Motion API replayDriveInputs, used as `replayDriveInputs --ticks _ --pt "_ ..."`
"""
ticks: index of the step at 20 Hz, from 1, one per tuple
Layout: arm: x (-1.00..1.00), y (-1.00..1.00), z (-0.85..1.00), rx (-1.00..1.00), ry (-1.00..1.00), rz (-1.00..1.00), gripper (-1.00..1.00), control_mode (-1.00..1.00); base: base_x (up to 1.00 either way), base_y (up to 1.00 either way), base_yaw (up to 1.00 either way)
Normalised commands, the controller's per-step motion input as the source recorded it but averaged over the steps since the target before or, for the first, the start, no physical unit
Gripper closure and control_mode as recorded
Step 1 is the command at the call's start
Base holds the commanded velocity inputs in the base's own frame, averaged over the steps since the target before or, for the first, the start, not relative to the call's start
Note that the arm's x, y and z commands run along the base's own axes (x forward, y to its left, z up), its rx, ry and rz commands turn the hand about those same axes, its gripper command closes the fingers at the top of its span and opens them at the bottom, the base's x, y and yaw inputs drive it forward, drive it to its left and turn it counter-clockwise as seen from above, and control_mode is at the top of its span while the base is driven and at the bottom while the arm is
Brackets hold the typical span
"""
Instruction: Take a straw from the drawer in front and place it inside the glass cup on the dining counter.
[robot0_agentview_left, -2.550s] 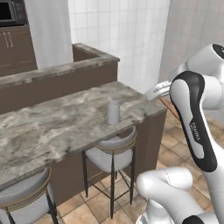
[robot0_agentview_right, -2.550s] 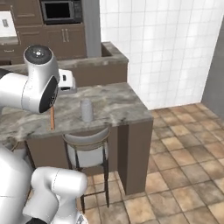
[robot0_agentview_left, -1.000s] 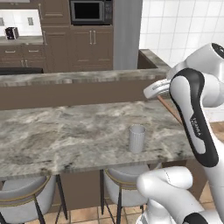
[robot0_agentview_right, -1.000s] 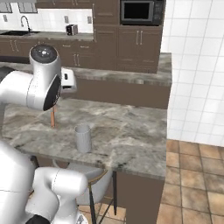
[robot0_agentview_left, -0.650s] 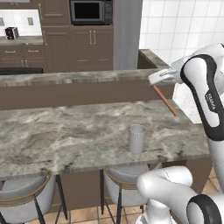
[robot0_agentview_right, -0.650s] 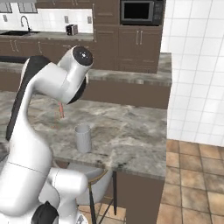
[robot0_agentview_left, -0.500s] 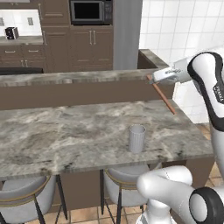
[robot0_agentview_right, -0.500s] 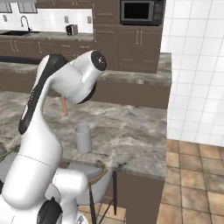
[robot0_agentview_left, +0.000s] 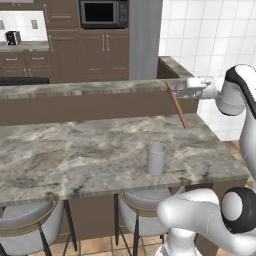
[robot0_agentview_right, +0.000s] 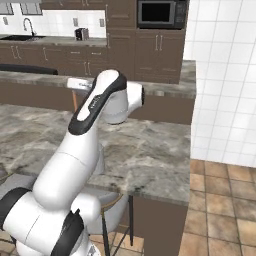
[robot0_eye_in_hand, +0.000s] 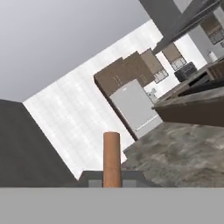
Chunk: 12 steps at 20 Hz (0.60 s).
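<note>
Your gripper (robot0_agentview_left: 172, 90) has swung out over the far edge of the dining counter (robot0_agentview_left: 70, 155) in the last half second, reaching further from the base and turning level, and the base itself has held still while it did. The jaws are pinching the straw (robot0_agentview_left: 178, 106) by its top end; it hangs below them on a slant, its lower tip close to the counter, though contact can't be judged. The glass cup (robot0_agentview_left: 156, 158) stands nearer the robot than the jaws and a little to their left, well apart from the straw, so I'd judge the carry nearly over but the straw not yet lined up above the rim.

The left base view gives you straw, jaws and cup together. In the right base view the arm covers the cup, and you get just a short stub of the straw (robot0_agentview_right: 75, 101) beside the elbow. The hand view looks along the straw (robot0_eye_in_hand: 111, 159) out toward the kitchen.
</note>
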Motion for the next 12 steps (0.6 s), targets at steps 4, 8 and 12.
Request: replayDriveInputs --ticks 4,8,12 --pt "0.05 -0.07 -0.02 0.33 -0.06 0.31 1.00 -1.00 0.00 0.00 0.00" --pt "0.00 -0.01 -0.19 0.14 -0.20 0.28 1.00 -1.00 0.00 0.00 0.00" --pt "0.06 -0.05 -0.21 0.09 -0.26 0.26 1.00 -1.00 0.00 0.00 0.00"
